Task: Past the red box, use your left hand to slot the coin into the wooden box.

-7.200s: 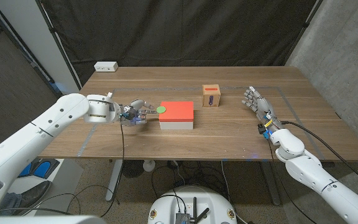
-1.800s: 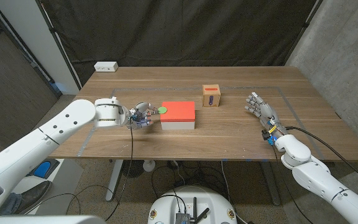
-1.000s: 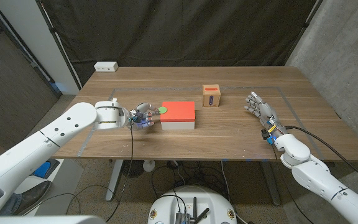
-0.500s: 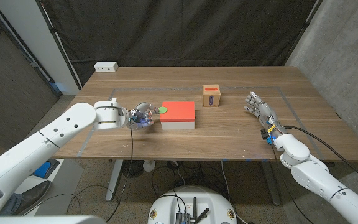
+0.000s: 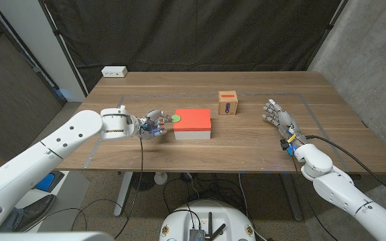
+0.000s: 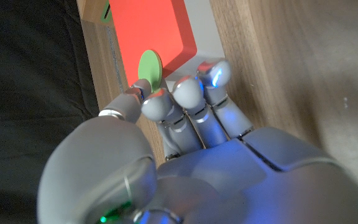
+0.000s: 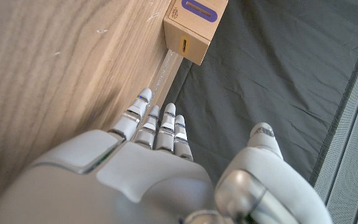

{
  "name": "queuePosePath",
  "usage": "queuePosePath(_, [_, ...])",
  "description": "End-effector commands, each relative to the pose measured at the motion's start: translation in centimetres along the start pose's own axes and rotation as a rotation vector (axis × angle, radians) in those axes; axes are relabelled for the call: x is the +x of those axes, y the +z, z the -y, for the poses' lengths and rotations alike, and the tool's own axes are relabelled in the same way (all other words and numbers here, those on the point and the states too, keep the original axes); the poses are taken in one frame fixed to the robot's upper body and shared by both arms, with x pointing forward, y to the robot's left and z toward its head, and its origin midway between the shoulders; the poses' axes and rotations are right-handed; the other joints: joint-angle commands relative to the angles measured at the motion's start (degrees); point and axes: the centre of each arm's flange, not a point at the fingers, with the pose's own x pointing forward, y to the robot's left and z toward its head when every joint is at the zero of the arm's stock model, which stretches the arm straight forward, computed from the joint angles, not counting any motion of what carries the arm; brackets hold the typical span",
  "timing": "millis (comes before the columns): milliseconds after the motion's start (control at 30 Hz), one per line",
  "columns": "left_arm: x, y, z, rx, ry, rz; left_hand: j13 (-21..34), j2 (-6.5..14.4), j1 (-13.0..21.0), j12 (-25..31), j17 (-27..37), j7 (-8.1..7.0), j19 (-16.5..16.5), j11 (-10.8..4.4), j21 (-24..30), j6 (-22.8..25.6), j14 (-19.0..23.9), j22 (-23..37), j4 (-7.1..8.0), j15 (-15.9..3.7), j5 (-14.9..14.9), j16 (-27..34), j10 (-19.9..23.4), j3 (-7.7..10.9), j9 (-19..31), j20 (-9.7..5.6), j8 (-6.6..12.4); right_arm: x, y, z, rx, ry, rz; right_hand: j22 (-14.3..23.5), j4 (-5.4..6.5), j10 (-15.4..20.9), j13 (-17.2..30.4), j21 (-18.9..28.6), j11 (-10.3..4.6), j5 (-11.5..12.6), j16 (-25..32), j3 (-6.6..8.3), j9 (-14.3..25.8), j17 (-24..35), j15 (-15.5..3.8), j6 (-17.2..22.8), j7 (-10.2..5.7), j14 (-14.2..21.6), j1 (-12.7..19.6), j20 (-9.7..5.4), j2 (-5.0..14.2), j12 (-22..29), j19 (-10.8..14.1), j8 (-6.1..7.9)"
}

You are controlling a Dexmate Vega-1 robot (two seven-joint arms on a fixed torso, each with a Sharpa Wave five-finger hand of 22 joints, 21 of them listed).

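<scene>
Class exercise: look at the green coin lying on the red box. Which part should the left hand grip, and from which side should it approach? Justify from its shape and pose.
Probably the rim. The green coin is a thin flat disc overhanging the red box at its corner edge nearest the left hand, so thumb and finger could pinch that exposed edge, coming from the robot's left.

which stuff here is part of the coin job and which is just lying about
Job: coin, held by the left robot hand; red box; wooden box.
Lying about: white block at the far edge; idle right robot hand.
</scene>
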Motion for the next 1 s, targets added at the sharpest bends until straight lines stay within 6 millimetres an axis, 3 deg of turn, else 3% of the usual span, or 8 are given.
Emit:
queuePosePath(33, [0.0, 0.1, 0.1, -0.033, 0.004, 0.009, 0.24, 0.42, 0.32, 0.36, 0.06, -0.26, 0.06, -0.27, 0.38, 1.22, 0.57, 0.28, 0.03, -0.06, 0.19, 0.38, 0.18, 0.48, 0.64, -2.64, 0.62, 0.4, 0.0, 0.0, -0.005, 0.003, -0.010, 0.25, -0.38, 0.58, 0.22, -0.04, -0.18, -0.08, 0.00, 0.22, 0.33, 0.04, 0.05, 0.35, -0.28, 0.65, -0.33, 0.27, 0.15, 0.29, 0.14, 0.16])
queuePosePath(367, [0.1, 0.1, 0.0, -0.030, 0.044, -0.011, -0.11, 0.16, 0.85, 0.30, -0.09, -1.25, 0.12, -0.25, 0.50, 3.08, 0.60, 0.10, -0.20, -0.04, 0.22, 0.41, 0.49, 0.54, 2.44, -2.66, 2.36, 0.8, 0.0, 0.0, -0.010, 0.010, -0.009, 0.25, -0.38, 0.63, 0.24, -0.06, -0.10, -0.08, 0.00, 0.22, 0.33, 0.04, 0.04, 0.37, -0.24, 0.67, -0.36, 0.24, 0.16, 0.29, 0.11, 0.17])
queuePosePath(533, [0.3, 0.2, 0.3, -0.016, 0.066, -0.031, 0.09, -0.41, 1.28, 0.52, -0.11, -2.33, 0.45, -0.22, 0.76, 5.01, 0.71, 0.15, -0.17, -0.01, 0.28, 0.56, 0.53, 0.35, 4.07, -2.65, 4.32, 0.8, -0.1, 0.2, -0.004, 0.005, -0.007, 0.25, -0.39, 0.67, 0.26, -0.03, -0.18, -0.08, 0.01, 0.22, 0.33, 0.04, 0.01, 0.29, -0.29, 0.71, -0.37, 0.23, 0.15, 0.29, 0.16, 0.14])
queuePosePath(800, [0.6, 0.7, 1.0, 0.002, 0.082, -0.036, 0.32, -1.04, 1.77, 0.67, 0.06, -2.61, 0.47, -0.18, 0.57, 5.62, 0.75, -0.37, -0.20, 0.00, 0.23, 0.66, 0.74, 0.00, 5.78, -2.67, 6.13, 0.8, -0.3, 0.5, 0.002, -0.001, -0.004, 0.25, -0.39, 0.71, 0.28, -0.06, -0.14, -0.08, 0.02, 0.21, 0.33, 0.04, -0.01, 0.31, -0.29, 0.75, -0.39, 0.29, 0.14, 0.29, 0.12, 0.15])
queuePosePath(1000, [0.7, 0.8, 1.4, 0.003, 0.092, -0.030, 0.30, -1.29, 1.84, 0.50, 0.24, -2.81, 0.66, -0.19, 0.72, 5.56, 0.60, -0.15, -0.07, 0.01, 0.26, 0.64, 0.40, -0.07, 5.74, -2.64, 6.44, 0.7, -0.4, 0.7, 0.004, -0.004, -0.003, 0.25, -0.39, 0.81, 0.30, -0.05, -0.06, -0.07, 0.07, 0.21, 0.33, 0.04, 0.01, 0.38, -0.28, 0.89, -0.41, 0.29, 0.14, 0.31, 0.13, 0.18])
